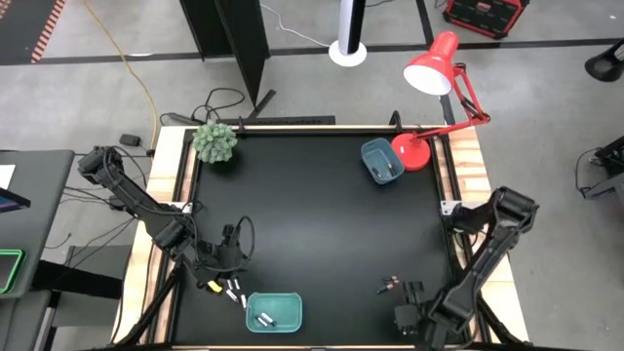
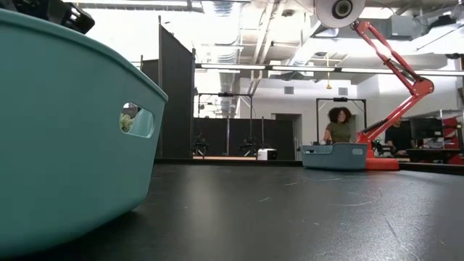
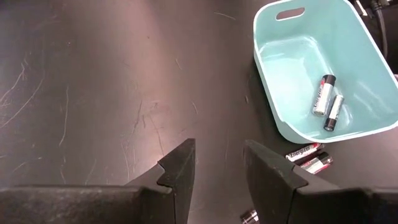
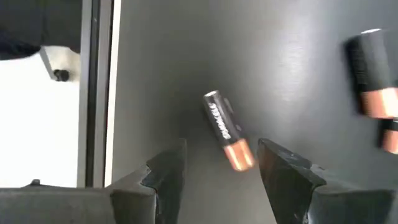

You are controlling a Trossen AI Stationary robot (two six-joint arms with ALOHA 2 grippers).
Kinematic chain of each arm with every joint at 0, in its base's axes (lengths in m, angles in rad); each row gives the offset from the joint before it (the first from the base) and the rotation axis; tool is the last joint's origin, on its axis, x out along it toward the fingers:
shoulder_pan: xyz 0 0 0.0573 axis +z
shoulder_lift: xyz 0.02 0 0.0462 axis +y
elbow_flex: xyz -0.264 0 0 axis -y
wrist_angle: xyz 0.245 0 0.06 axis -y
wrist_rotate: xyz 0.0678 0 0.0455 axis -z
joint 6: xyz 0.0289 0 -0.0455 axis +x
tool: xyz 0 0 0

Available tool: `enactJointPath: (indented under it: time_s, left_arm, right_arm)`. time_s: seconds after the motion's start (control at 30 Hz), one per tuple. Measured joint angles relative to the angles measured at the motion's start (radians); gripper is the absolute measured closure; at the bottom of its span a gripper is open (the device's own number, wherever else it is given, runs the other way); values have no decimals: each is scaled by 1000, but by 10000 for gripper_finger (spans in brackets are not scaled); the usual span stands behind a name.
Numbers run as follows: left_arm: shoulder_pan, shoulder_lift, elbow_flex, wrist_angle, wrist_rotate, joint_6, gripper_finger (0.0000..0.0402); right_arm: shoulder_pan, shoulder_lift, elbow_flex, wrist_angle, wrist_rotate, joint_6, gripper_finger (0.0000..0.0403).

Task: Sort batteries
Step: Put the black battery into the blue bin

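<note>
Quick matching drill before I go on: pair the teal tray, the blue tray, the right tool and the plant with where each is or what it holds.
1. teal tray
2. blue tray
3. right tool
4. plant

a. far corner on the left arm's side
b. beside the red lamp
c. open over a black-and-copper battery
d. holds two batteries

Pairs: 1-d, 2-b, 3-c, 4-a

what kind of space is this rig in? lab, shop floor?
Likely a robotics lab or workshop: concrete floor with cables around the table, black partition panels, exposed ceiling ducts, and a person working behind.
</note>
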Motion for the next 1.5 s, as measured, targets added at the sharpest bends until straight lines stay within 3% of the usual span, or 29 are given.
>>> enactJointPath:
  time_s: [0.3,0.6,0.73,1.07,1.33,1.5]
  left_arm:
    - [19,0,0,0,-10,-24,275]
    - [27,0,0,0,-12,-16,275]
    - [27,0,0,0,-13,-15,275]
    - [27,0,0,0,-13,-11,275]
    - [26,0,0,1,-12,-8,275]
    - [26,0,0,0,-12,-3,275]
  right_arm:
    - [-5,139,88,-73,9,-37,207]
    - [-10,147,108,-90,4,-55,331]
    - [-21,147,108,-89,-5,-55,364]
    - [-36,112,102,-87,-6,-55,375]
    - [-47,24,101,-105,127,-57,375]
    - [-95,-81,103,-179,382,-65,375]
